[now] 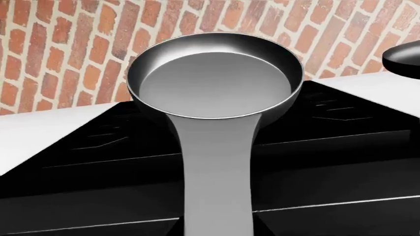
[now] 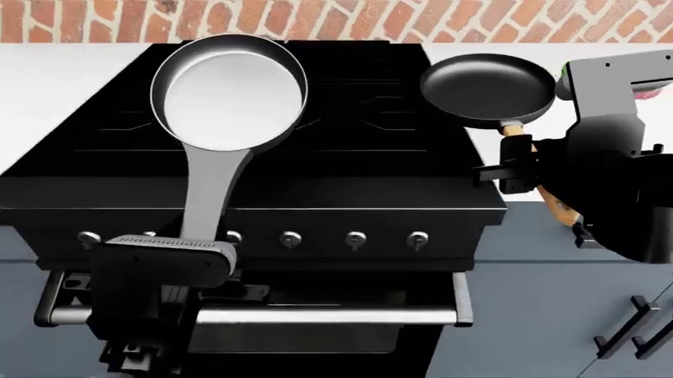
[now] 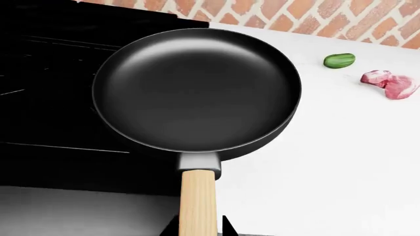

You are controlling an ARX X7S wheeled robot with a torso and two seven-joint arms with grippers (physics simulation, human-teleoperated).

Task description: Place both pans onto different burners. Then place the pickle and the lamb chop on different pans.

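My left gripper (image 1: 217, 232) is shut on the long handle of the dark grey metal pan (image 1: 213, 81), also (image 2: 229, 93), whose bowl hangs over the rear left burner (image 2: 126, 118) of the black stove. My right gripper (image 3: 197, 232) is shut on the light wooden handle of the black pan (image 3: 196, 91), also (image 2: 487, 85). That pan straddles the stove's right edge and the white counter. Both pans are empty. On the counter beyond the black pan lie the green pickle (image 3: 339, 60) and the pink lamb chop (image 3: 391, 84), apart from each other.
The black stove top (image 2: 347, 161) has grate burners, with a row of knobs (image 2: 355, 238) and an oven handle (image 2: 326, 316) on its front. White counter (image 3: 341, 162) flanks it on both sides. A brick wall (image 1: 72, 44) runs behind.
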